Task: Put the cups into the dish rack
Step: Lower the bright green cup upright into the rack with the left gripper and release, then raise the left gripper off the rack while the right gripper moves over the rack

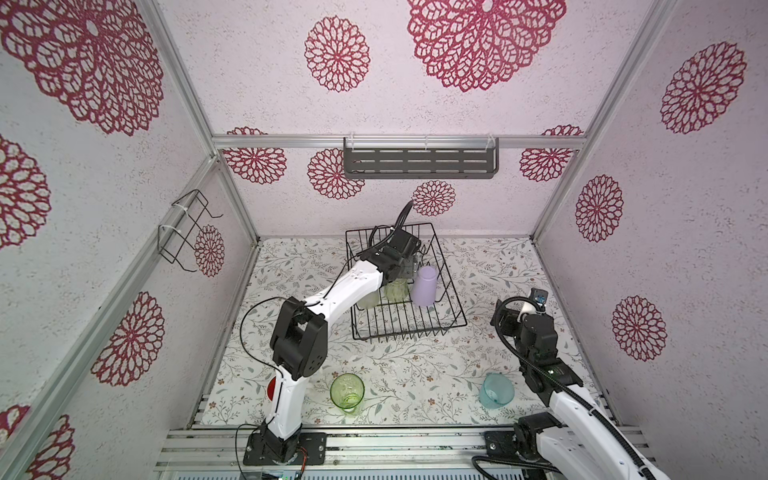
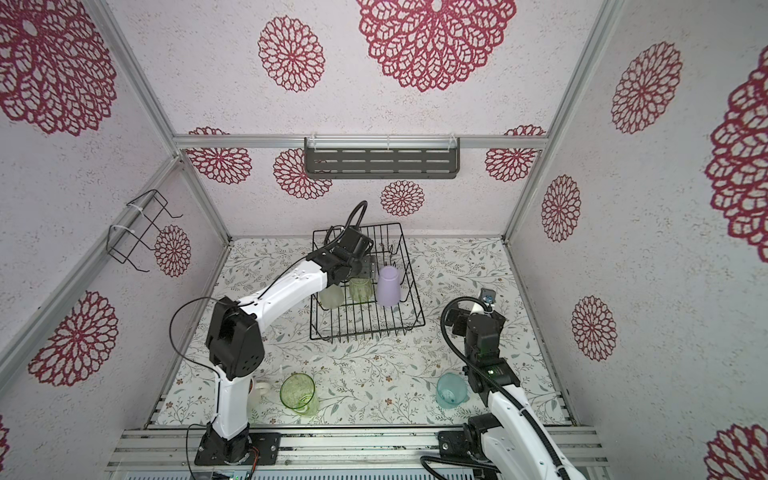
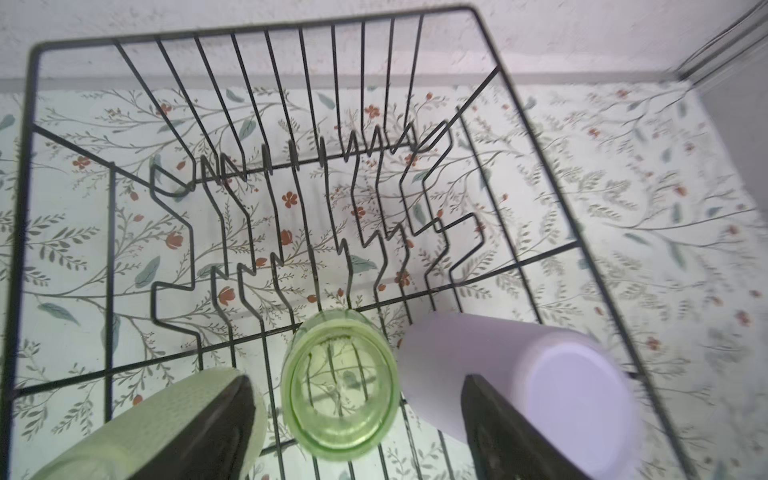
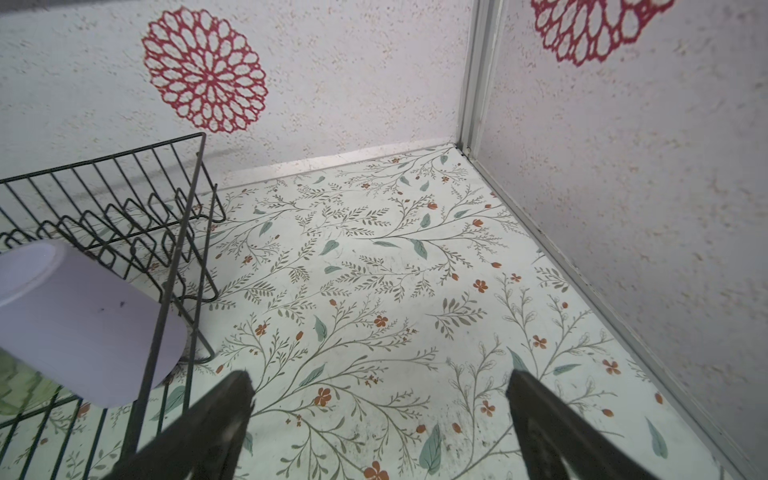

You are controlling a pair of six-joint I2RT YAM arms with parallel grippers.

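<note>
Resting in dish rack (image 1: pixel 415 323): lilac tumbler (image 1: pixel 424 286), green tumbler (image 3: pixel 340 386), frosted tumbler (image 2: pixel 331 297); both tools (image 3: pixel 357 378) (image 4: pixel 380 374) spread.

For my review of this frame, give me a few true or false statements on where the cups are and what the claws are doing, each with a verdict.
1. The lilac cup sits bottom up in the rack. True.
2. The teal cup is in the rack. False: it is on the table, near the right arm.
3. The right claw is open and holds nothing. True.
4. The left claw grips the green glass. False: that glass stands free at the front of the table, and the left claw is open over the rack.
</note>
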